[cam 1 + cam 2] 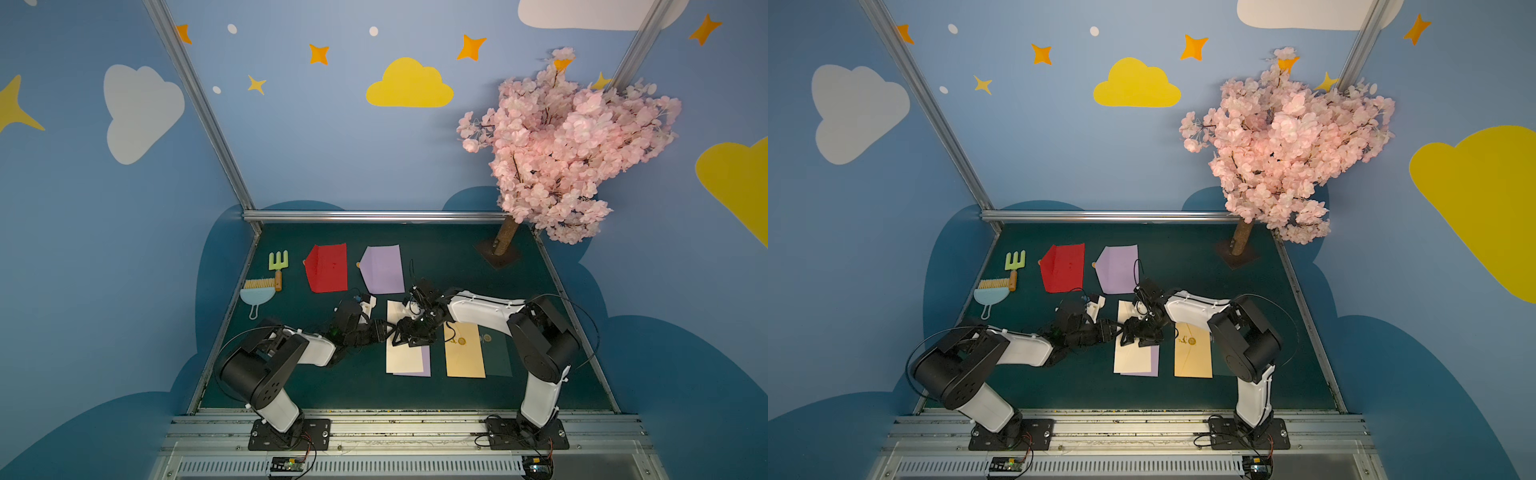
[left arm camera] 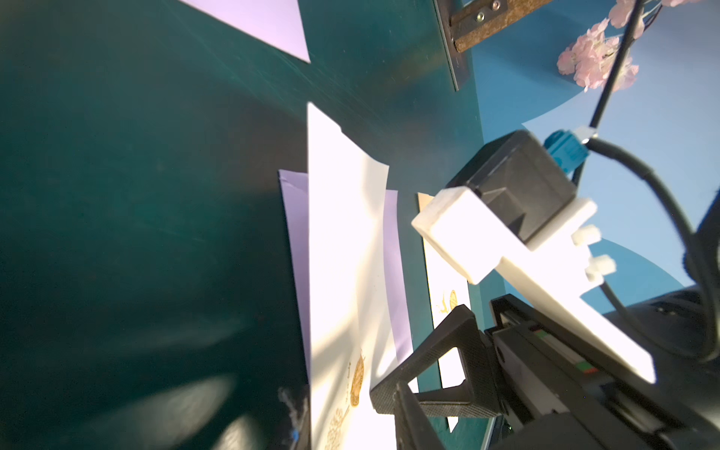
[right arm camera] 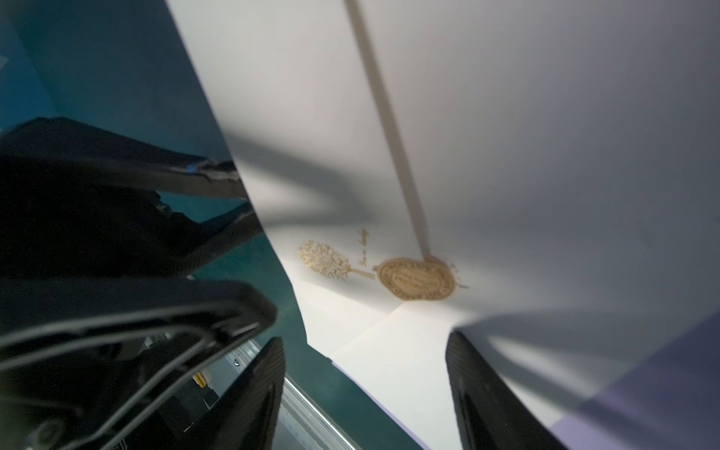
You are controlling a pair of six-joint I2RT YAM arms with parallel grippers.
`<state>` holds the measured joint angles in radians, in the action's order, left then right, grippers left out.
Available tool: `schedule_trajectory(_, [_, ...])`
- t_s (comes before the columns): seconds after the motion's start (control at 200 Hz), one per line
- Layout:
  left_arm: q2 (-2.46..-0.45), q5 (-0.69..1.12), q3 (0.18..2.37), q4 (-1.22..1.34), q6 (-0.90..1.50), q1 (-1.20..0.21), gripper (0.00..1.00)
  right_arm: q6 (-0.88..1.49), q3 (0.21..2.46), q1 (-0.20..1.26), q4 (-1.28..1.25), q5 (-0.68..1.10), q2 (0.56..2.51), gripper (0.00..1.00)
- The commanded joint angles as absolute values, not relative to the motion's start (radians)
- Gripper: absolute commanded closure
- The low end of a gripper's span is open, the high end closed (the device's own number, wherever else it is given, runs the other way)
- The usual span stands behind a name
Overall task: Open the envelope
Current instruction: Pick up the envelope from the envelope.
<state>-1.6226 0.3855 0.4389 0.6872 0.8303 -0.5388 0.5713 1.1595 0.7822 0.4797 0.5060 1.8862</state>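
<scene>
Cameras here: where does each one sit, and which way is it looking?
Both top views: high up, looking down over the table; left arm and right arm show.
Left wrist: on the left arm, skimming across the cream envelope; the right arm's jaws show.
Right wrist: on the right arm, close above the gold seal; its own open jaws show.
Shared: all show the cream envelope.

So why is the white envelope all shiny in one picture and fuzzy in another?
Left wrist view: glare washes out the envelope and the mat smears in places. Right wrist view: the envelope is soft-focus, with long shadows across it; the seal is clearest. Both top views: sharp and evenly lit.
</scene>
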Motion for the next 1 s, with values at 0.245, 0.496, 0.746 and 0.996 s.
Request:
schedule_trajectory(0.245, [-1.616,0.393,0.420,0.723,0.831,-0.519,0.84,0.547,1.214,0.832,0.531,0.502,2.004,0.33])
schedule_trajectory(0.496, [-1.650,0.413,0.413,0.761,0.845,-0.505,0.97,0.542,1.238,0.850,0.544,0.497,2.015,0.33])
schedule_trajectory(0.746, [-1.579,0.421,0.403,0.713,0.818,-0.480,0.97,0.519,1.257,0.856,0.611,0.458,1.872,0.32])
schedule_trajectory(0.996, [-1.347,0.445,0.423,0.481,0.706,-0.454,0.97,0.506,1.287,0.816,0.684,0.430,1.633,0.30])
